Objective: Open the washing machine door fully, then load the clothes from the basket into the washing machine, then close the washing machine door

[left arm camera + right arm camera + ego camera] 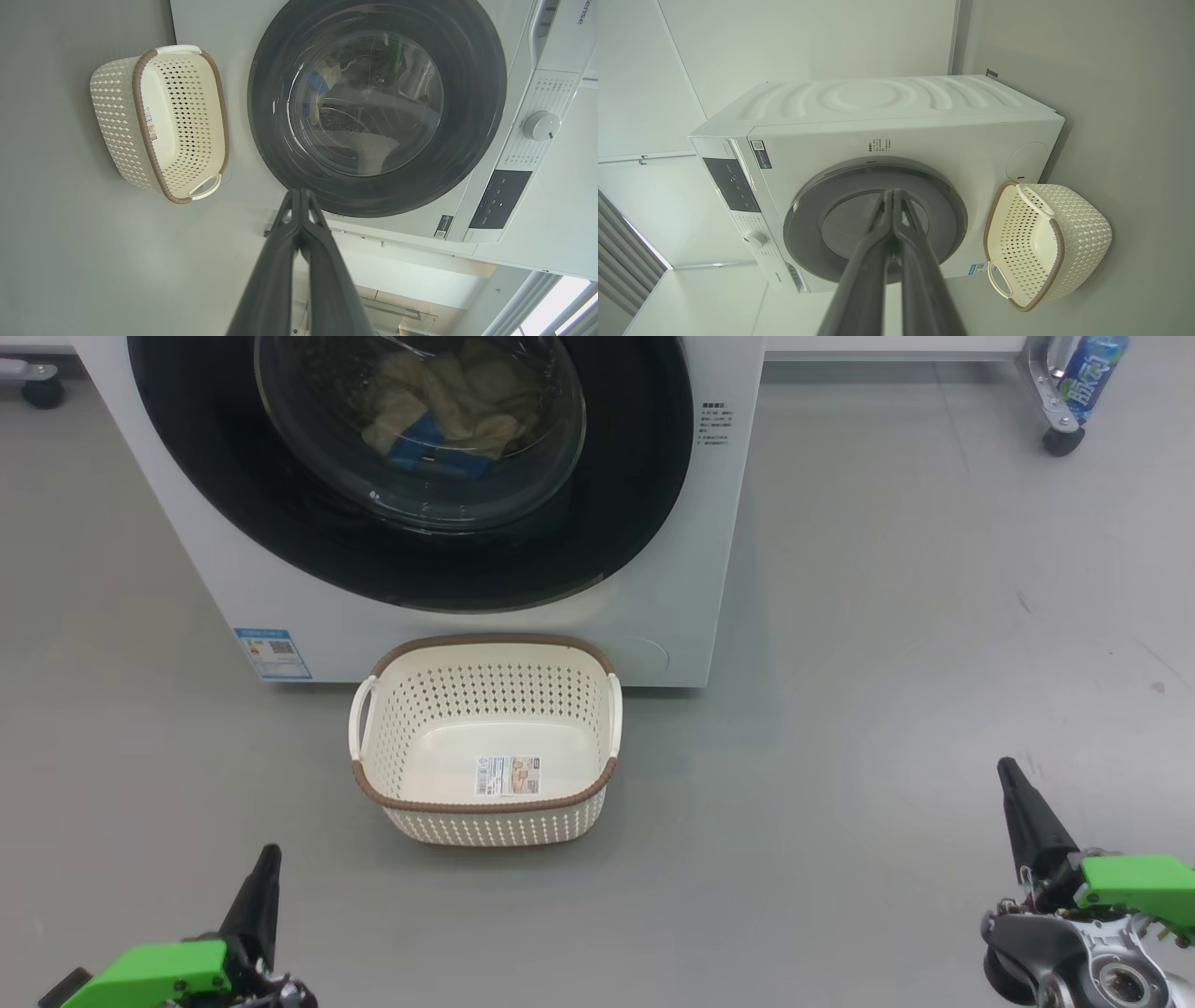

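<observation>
Pinched-together left fingers (pixel 254 905) and right fingers (pixel 1027 821) flank the basket (pixel 485 826), well clear.

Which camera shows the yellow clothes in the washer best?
The head view: the pale-yellow fabric clothes with a blue patch lie plainly behind the door's clear glass bowl. The left wrist view gives a small glimpse through reflections; the right wrist view's glass is too hazy to tell.

I count: washing machine (pixel 448 635) 1 | door (pixel 635 476) 1 | basket (pixel 485 807) 1 | clothes (pixel 448 401) heap 1 | left gripper (pixel 271 855) plus right gripper (pixel 1006 771) 2 | bottle (pixel 1090 369) 1 | caster wheels (pixel 1062 441) 2
</observation>
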